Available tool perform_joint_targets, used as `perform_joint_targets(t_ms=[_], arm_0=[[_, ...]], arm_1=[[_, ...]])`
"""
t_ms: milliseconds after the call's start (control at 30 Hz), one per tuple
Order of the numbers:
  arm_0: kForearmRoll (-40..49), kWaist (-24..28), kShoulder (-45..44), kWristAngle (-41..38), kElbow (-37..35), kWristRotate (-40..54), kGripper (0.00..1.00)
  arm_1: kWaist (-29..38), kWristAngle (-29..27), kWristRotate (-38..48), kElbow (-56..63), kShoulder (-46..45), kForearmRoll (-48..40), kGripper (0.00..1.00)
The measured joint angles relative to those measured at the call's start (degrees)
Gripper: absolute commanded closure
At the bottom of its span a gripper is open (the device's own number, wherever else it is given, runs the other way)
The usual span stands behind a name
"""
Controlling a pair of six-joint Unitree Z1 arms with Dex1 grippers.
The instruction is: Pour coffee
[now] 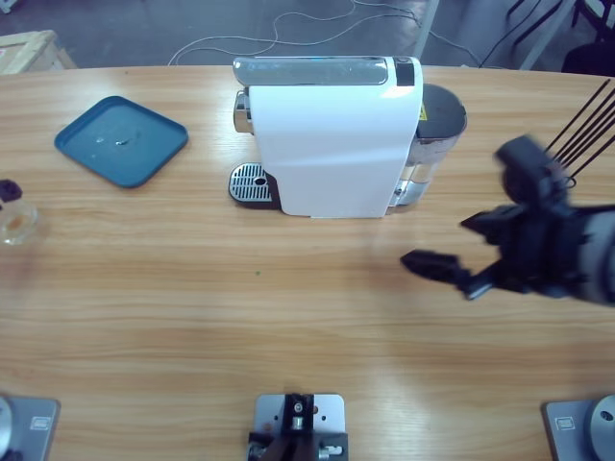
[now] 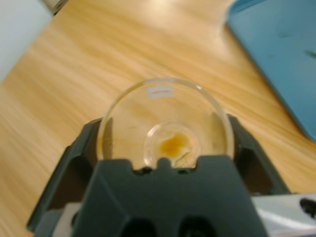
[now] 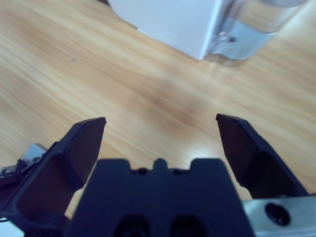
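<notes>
A clear glass tumbler point(image 2: 165, 106) sits between my left gripper's point(image 2: 163, 123) black jaws, which are shut on its sides. A thin patch of brown coffee point(image 2: 173, 144) lies at its base. In the high view the glass point(image 1: 19, 223) is at the table's far left edge, and only a dark bit of the left gripper point(image 1: 8, 190) shows there. My right gripper point(image 1: 437, 245) hovers open over bare wood, right of the white coffee machine point(image 1: 332, 139). In the right wrist view the right gripper point(image 3: 160, 119) holds nothing, and the machine point(image 3: 168, 19) is ahead.
A teal tray point(image 1: 121, 140) lies at the back left, also seen beside the glass as the tray point(image 2: 281, 54). The machine's drip grate point(image 1: 250, 182) faces left. Its water tank point(image 1: 437, 125) stands at its right side. Black rods of a stand show above the right arm.
</notes>
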Motion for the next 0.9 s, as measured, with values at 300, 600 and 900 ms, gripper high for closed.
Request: perform_joint_targets(t_ms=[300, 600, 900], arm_0=[[-0.9, 0.8, -12.2, -27.1, -7.8, 43.2, 1.0], [-7.5, 6.5, -3.5, -60.4, -17.7, 77.8, 1.0], [-18.3, 7.3, 13.4, -71.2, -20.9, 81.9, 1.0]], arm_1=[[0.1, -7.8, -0.5, -7.1, -16.1, 20.9, 0.0], [0.1, -10.4, -0.5, -7.8, -30.0, 34.3, 0.0], [0.1, -10.4, -0.5, -8.8, -32.2, 37.3, 0.0]])
